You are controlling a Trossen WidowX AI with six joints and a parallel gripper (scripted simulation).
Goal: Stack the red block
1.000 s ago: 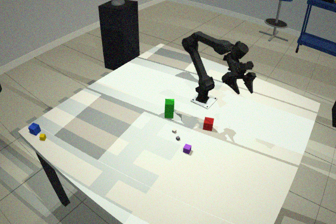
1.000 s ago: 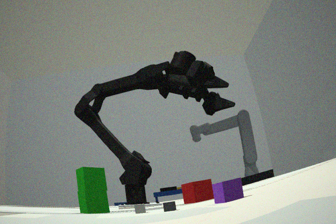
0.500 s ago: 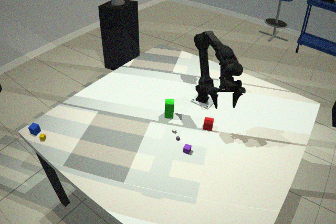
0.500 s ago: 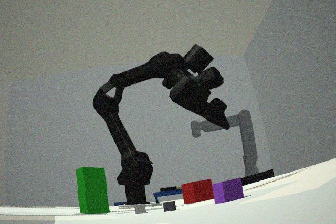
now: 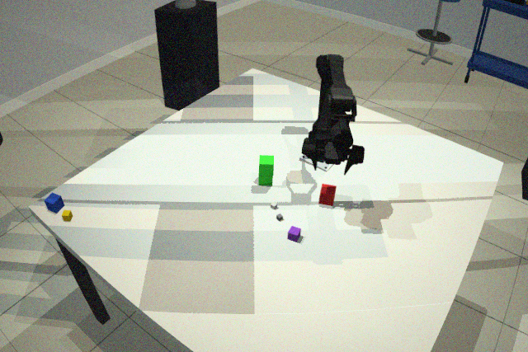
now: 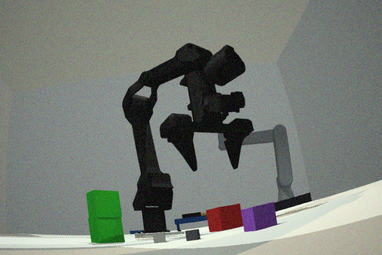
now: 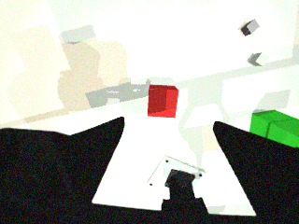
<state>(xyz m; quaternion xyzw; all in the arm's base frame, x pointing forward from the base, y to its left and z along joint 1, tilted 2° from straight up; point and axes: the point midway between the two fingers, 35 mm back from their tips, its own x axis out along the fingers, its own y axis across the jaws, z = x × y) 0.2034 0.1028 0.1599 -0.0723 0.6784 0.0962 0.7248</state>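
The red block (image 5: 327, 194) (image 6: 224, 218) (image 7: 162, 101) lies on the table. The green tower (image 5: 266, 171) (image 6: 104, 216) (image 7: 277, 127) stands upright, two green blocks high, to the left of the red block in the top and exterior views and at the right edge in the wrist view. My gripper (image 5: 330, 169) (image 6: 215, 169) (image 7: 168, 122) is open and empty, with its fingers pointing down. It hangs well above the table, above the red block's height. In the wrist view the red block shows just beyond the gap between the fingertips.
A purple block (image 5: 294, 233) (image 6: 259, 217) lies near the red block. Two small grey cubes (image 5: 274, 206) (image 5: 280, 217) (image 6: 159, 237) (image 6: 193, 234) lie between the tower and the purple block. A blue block (image 5: 54, 203) and a yellow block (image 5: 67, 215) lie at the table's far left corner.
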